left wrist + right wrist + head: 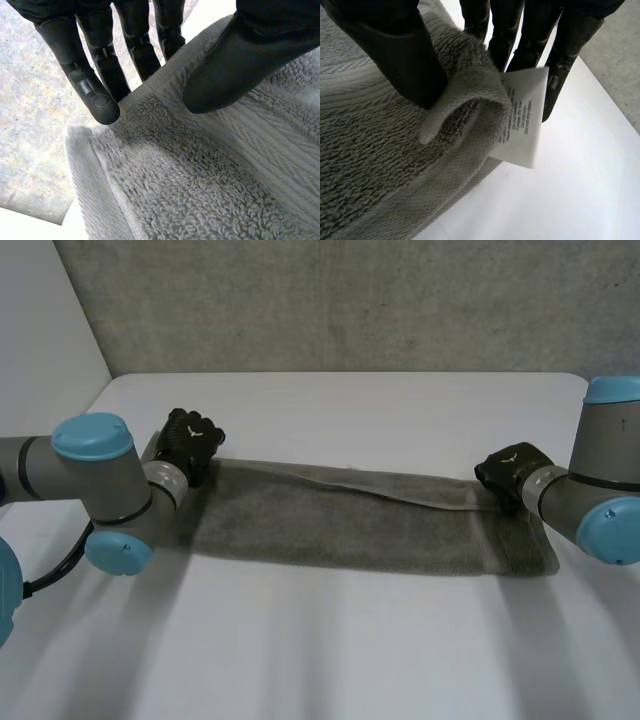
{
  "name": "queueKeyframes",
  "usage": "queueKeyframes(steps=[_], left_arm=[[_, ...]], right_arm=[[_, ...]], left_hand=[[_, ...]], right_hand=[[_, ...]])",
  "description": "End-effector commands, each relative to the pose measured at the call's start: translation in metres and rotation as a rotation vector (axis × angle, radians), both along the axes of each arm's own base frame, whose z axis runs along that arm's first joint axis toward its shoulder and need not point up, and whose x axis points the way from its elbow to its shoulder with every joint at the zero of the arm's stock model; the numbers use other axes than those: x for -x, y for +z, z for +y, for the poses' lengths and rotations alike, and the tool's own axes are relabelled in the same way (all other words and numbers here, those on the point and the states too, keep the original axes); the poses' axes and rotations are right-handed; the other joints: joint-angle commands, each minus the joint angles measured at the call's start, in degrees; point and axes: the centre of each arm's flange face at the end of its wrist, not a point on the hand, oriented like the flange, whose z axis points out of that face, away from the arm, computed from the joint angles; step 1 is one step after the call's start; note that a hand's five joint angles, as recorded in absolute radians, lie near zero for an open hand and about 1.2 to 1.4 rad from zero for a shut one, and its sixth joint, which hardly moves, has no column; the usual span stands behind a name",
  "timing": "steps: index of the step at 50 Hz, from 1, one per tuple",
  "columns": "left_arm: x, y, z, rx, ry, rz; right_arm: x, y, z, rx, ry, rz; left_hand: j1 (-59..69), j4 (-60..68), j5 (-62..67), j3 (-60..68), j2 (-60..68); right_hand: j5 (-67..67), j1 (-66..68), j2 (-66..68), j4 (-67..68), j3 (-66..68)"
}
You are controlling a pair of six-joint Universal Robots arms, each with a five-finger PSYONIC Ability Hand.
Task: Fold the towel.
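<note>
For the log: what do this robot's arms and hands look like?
The left arm and right arm are grey tubes with round joints under light-blue caps. The left hand and right hand are matte black, with segmented fingers and a thicker thumb; each back bears a small pale mark.

White table (350, 660), grey towel (340, 525) lying lengthwise across it
</note>
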Motion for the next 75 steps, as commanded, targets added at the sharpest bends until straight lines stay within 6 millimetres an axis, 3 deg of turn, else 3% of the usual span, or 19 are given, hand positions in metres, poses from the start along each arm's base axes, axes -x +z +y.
queueKeyframes(steps=[1,3,5,13,18,20,24,27,29,36,42,51,53,65,67,69,70,71,75], left_arm=[[-0.008,-0.006,-0.004,0.02,0.097,-0.078],[-0.012,-0.006,-0.005,0.023,0.135,-0.097],[-0.013,-0.004,-0.004,0.024,0.143,-0.101],[-0.016,0.018,-0.001,0.059,0.155,-0.081],[-0.024,0.031,-0.004,0.081,0.178,-0.067],[-0.026,0.034,-0.004,0.079,0.182,-0.061],[-0.032,0.038,0.007,0.061,0.18,-0.048],[-0.035,0.039,0.017,0.029,0.18,-0.004],[-0.035,0.04,0.024,0.007,0.172,0.034],[-0.033,0.05,0.05,-0.077,0.091,0.21],[-0.039,0.048,0.064,-0.128,0.086,0.264],[-0.038,0.043,0.07,-0.13,0.082,0.263],[-0.038,0.043,0.07,-0.127,0.082,0.264],[-0.038,0.041,0.071,-0.133,0.079,0.261],[-0.038,0.041,0.071,-0.131,0.079,0.26],[-0.038,0.041,0.071,-0.131,0.077,0.26],[-0.038,0.041,0.072,-0.133,0.077,0.258],[-0.038,0.041,0.072,-0.133,0.077,0.258],[-0.038,0.041,0.072,-0.133,0.079,0.259]], right_arm=[[0.001,0.006,-0.003,0.035,-0.043,-0.034],[0.001,0.008,-0.004,0.042,-0.05,-0.047],[0.002,0.013,-0.006,0.063,-0.056,-0.062],[0.009,0.09,-0.001,0.345,-0.08,-0.188],[0.011,0.116,0.009,0.422,-0.075,-0.21],[0.012,0.117,0.014,0.417,-0.072,-0.203],[0.014,0.106,0.028,0.341,-0.069,-0.176],[0.018,0.09,0.048,0.217,-0.064,-0.142],[0.018,0.067,0.066,0.109,-0.031,-0.129],[0.021,0.036,0.09,0.015,0.026,-0.157],[0.041,0.009,0.089,0.047,-0.018,-0.164],[0.041,-0.003,0.081,0.109,-0.016,-0.17],[0.04,-0.016,0.079,0.073,-0.018,-0.163],[0.041,-0.025,0.076,0.062,-0.019,-0.127],[0.042,-0.026,0.075,0.06,-0.021,-0.125],[0.043,-0.026,0.073,0.063,-0.028,-0.123],[0.043,-0.026,0.073,0.063,-0.028,-0.123],[0.045,-0.024,0.071,0.073,-0.039,-0.121],[0.055,-0.016,0.063,0.111,-0.092,-0.108]], left_hand=[[-54.97,-54.14,-65.07,-54.69,-54.34],[-66.54,-65.72,-76.64,-66.26,-65.91],[-66.74,-65.92,-76.85,-66.46,-66.11],[-66.58,-65.75,-76.68,-66.29,-65.95],[-66.07,-65.25,-76.17,-65.79,-65.44],[-66.07,-65.25,-76.17,-65.79,-65.44],[-65.57,-64.74,-75.67,-65.29,-64.94],[-65.57,-64.74,-75.67,-65.29,-64.94],[-65.57,-64.74,-75.67,-65.29,-64.94],[-65.4,-64.57,-75.5,-65.12,-64.77],[-65.23,-64.4,-75.33,-64.95,-64.6],[-65.23,-64.4,-75.33,-64.95,-64.6],[-65.23,-64.4,-75.33,-64.95,-64.6],[-65.23,-64.4,-75.33,-64.95,-64.6],[-65.23,-64.4,-75.33,-64.95,-64.6],[-65.23,-64.4,-75.33,-64.95,-64.6],[-65.23,-64.4,-75.33,-64.95,-64.6],[-65.23,-64.4,-75.33,-64.95,-64.6],[-65.23,-64.4,-75.33,-64.95,-64.6]], right_hand=[[-52.05,-51.88,-51.7,-52.44,-51.86],[-52.05,-51.88,-51.7,-52.44,-51.86],[-52.05,-51.88,-51.7,-52.44,-51.86],[-52.05,-51.88,-51.7,-52.44,-51.86],[-52.05,-51.88,-51.7,-52.44,-51.86],[-52.05,-51.88,-51.7,-52.44,-51.86],[-52.05,-51.88,-51.7,-52.44,-51.86],[-52.05,-51.88,-51.7,-52.44,-51.86],[-47.97,-47.8,-47.63,-48.36,-47.78],[-44.4,-44.22,-44.05,-44.79,-44.21],[-42.56,-42.39,-42.22,-42.95,-42.37],[-34.14,-33.96,-33.79,-34.53,-33.95],[-31.46,-31.29,-31.11,-31.85,-31.27],[-27.91,-27.74,-27.57,-28.3,-27.72],[-21.02,-20.84,-20.67,-21.41,-20.83],[8.76,8.94,9.11,8.37,8.95],[8.93,9.1,9.27,8.53,9.12],[17.86,18.03,18.21,17.47,18.05],[17.95,18.12,18.3,17.56,18.14]])
